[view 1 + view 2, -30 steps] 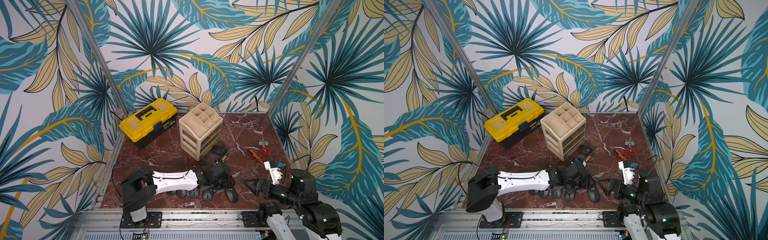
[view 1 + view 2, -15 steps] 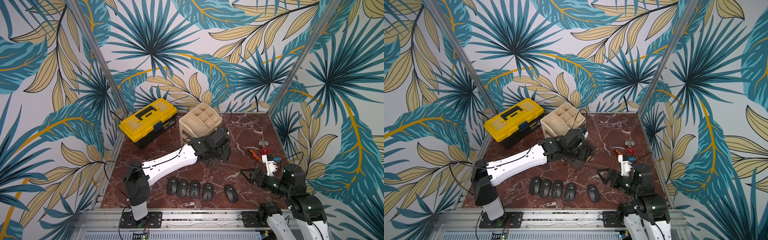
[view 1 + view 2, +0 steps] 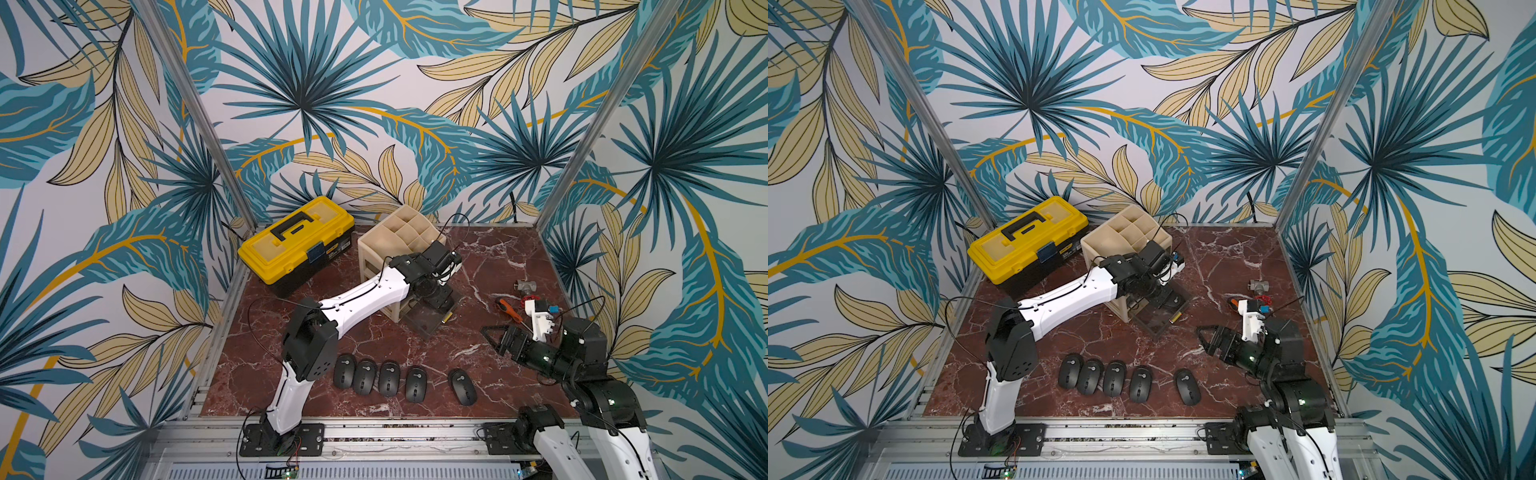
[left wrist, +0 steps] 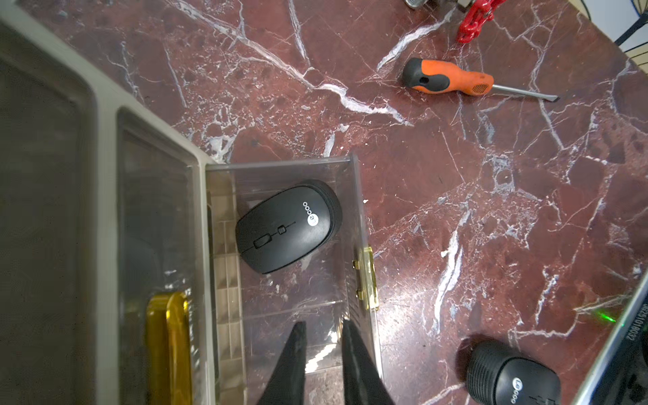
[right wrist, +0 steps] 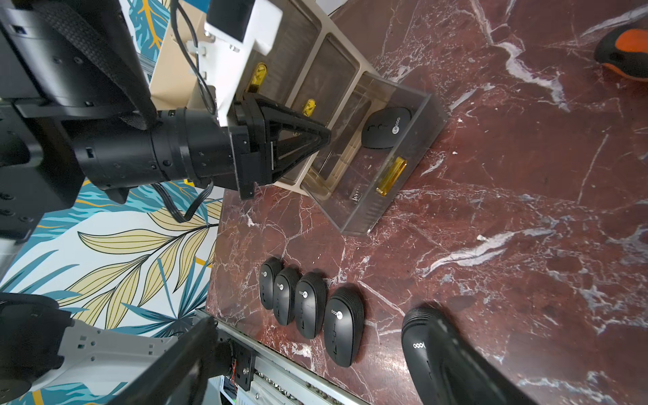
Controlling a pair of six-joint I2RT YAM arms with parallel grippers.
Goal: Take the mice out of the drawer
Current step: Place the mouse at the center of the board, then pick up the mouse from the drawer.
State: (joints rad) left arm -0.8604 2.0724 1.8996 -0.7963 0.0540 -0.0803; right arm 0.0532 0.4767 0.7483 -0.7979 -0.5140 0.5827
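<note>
Lying skewed inside the clear drawer (image 4: 356, 210), one dark mouse (image 4: 287, 226) is tucked toward a corner. Its rounded end is close to the drawer's front wall; contact there is not readable. Five more mice (image 3: 390, 376) sit in a row on the bench (image 3: 498, 257), well clear of the drawer. Left claw (image 4: 324, 333) hangs over the drawer's other end, fingers drawn nearly together, gripping nothing. Right claw (image 3: 493, 337) is spread wide and empty, well away from the drawer.

Risks, as judged:
- Fingers must part before the drop. Coming down this narrow, they would jab the domed shell and shove the mouse deeper into the corner.
- Little room shows between mouse and front wall. A finger may land on the wall's rim, or drag the drawer out of the beige organiser (image 3: 374, 253).
- Shell looks smooth and rounded; a pinch high on the curve could squirt it loose.
- Skewed pose wants a wrist turn; a square approach would grip it corner to corner.
</note>
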